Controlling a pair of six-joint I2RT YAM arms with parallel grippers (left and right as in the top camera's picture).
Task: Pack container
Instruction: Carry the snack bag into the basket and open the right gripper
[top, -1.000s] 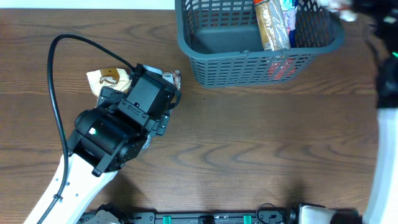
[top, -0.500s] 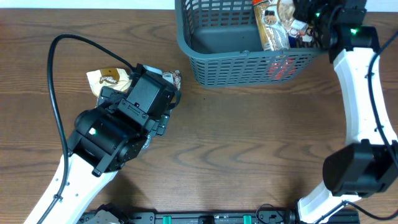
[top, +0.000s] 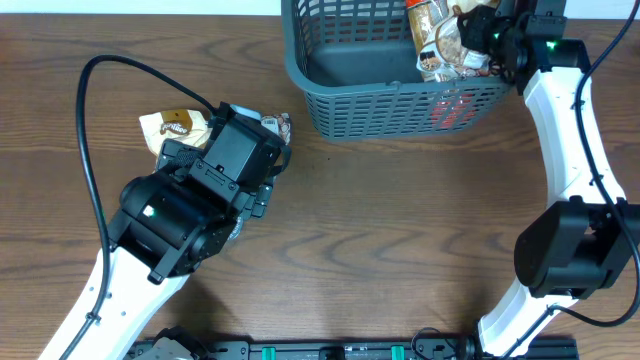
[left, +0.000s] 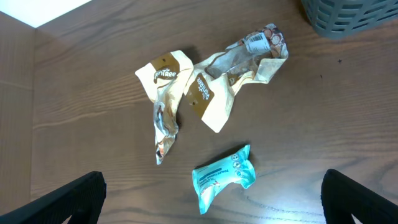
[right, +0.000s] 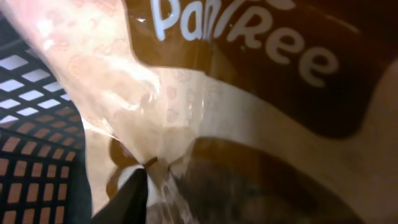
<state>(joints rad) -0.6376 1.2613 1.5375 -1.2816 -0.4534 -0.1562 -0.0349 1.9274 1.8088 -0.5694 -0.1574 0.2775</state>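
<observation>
Cream packets (left: 214, 84) & teal packet (left: 224, 175) near container (top: 380, 108).

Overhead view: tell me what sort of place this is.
Probably a robot lab bench for packing trials: two arms at a wood-grain table, a slotted grey basket, loose snack packets, and a PanTree packet in the right pincer.

White "PanTree" stands on the dark brown patch of the brown-and-cream packet (right: 249, 93) filling the right wrist view. On the counter (left: 74, 93), left wrist view: the left cream packet (left: 163, 81) has a brown label reading "anTree", with the first letter folded away. The middle cream packet (left: 224, 81) has a brown tag and a white sticker, print too small to read. The teal packet (left: 224, 177) has white print, unreadable. Overhead: nothing legible.
</observation>
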